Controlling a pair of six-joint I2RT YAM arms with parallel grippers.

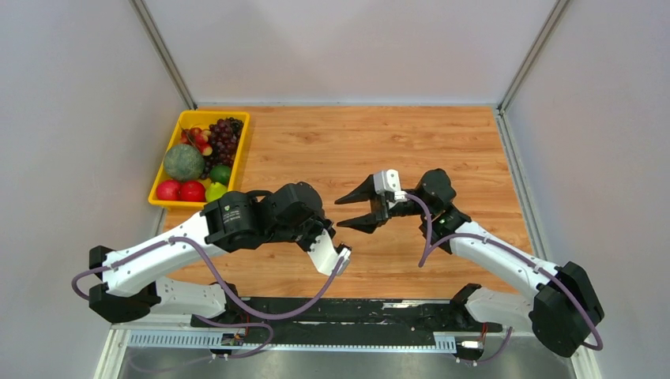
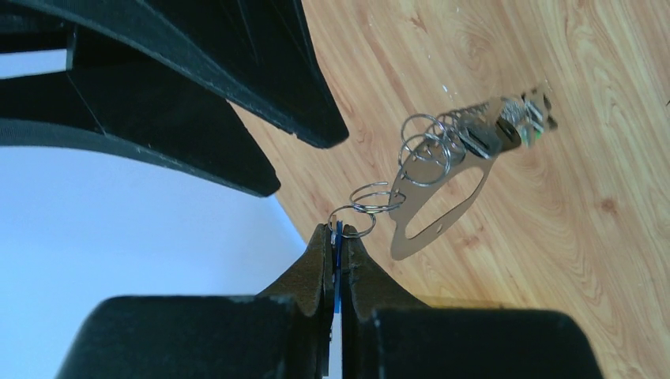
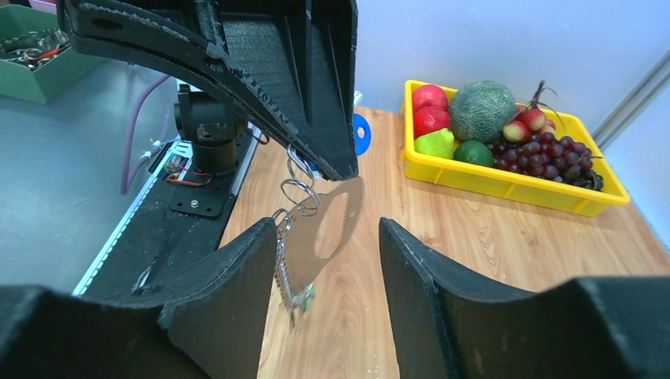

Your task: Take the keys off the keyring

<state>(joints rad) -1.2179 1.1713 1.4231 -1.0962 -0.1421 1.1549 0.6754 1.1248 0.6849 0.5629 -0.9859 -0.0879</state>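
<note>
Item 1: worktop [image 1: 379, 150]. Light-brown wood-grain planks running left to right, walled in by pale panels on three sides. From my feed the surface looks flat and dry.

Item 2: yellow tray [image 1: 199, 118]. Rectangular plastic, standing on the worktop at its far left corner, long side against the left wall. I count in it a green melon [image 1: 183, 162], dark grapes [image 1: 225, 136], two red apples [image 1: 180, 190], a lime [image 1: 220, 174] and a yellow-green pear [image 1: 215, 190].

Item 3: black mounting rail [image 1: 355, 312]. It lies along the worktop's near edge.
</note>
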